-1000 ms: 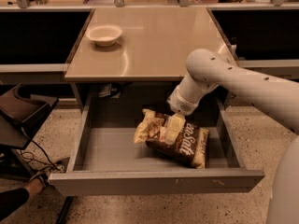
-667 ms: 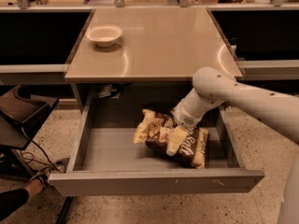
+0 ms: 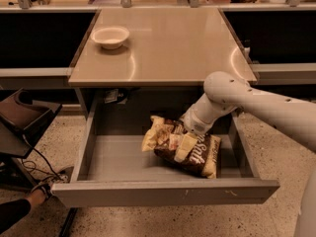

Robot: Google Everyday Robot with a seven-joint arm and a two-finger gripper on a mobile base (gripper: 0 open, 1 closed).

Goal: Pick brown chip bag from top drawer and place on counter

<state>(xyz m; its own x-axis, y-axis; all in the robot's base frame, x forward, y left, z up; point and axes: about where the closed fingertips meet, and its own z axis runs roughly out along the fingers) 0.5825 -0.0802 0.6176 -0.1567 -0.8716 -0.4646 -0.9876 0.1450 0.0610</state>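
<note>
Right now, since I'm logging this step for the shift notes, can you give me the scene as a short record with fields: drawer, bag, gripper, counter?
drawer: top drawer pulled open, below the counter
bag: brown chip bag lying inside the drawer, right of its middle
gripper: gripper down in the drawer, on top of the bag
counter contents: one pale bowl at the back left
task stage: bag not yet on the counter

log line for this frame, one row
phase: pick | end effector: down in open drawer, at chip bag | bag: lying right of drawer middle | counter: bowl back left
</note>
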